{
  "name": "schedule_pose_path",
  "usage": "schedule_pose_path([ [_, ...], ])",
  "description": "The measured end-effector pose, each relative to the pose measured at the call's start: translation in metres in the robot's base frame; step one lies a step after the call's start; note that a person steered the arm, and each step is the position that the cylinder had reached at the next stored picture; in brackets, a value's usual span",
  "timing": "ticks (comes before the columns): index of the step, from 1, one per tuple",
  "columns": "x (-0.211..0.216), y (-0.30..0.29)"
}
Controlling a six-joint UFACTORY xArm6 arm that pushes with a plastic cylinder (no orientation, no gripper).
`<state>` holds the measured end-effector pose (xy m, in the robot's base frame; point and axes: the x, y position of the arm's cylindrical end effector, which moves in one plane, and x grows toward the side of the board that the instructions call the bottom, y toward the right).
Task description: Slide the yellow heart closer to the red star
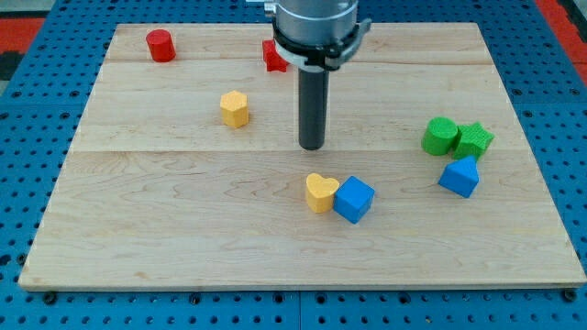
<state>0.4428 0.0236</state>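
The yellow heart (319,192) lies just below the board's middle, touching a blue cube (354,199) on its right. The red star (272,56) sits near the view's top, partly hidden behind the arm's head. My tip (312,147) rests on the board a short way above the yellow heart, apart from it, and well below the red star.
A yellow hexagonal block (235,108) lies left of my tip. A red cylinder (160,45) is at the top left. Two green blocks (441,136) (474,140) and a blue block (459,176) sit together at the right. The wooden board (183,238) lies on a blue perforated table.
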Motion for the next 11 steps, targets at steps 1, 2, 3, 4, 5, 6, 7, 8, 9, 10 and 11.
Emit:
schedule_pose_path([
  [1, 0.023, 0.011],
  [2, 0.034, -0.038],
  [3, 0.060, -0.099],
  [4, 0.114, -0.076],
  [5, 0.114, -0.004],
  [6, 0.095, 0.012],
  [7, 0.080, -0.013],
  [8, 0.076, -0.014],
  [9, 0.025, -0.002],
  [10, -0.018, 0.003],
  [11, -0.017, -0.010],
])
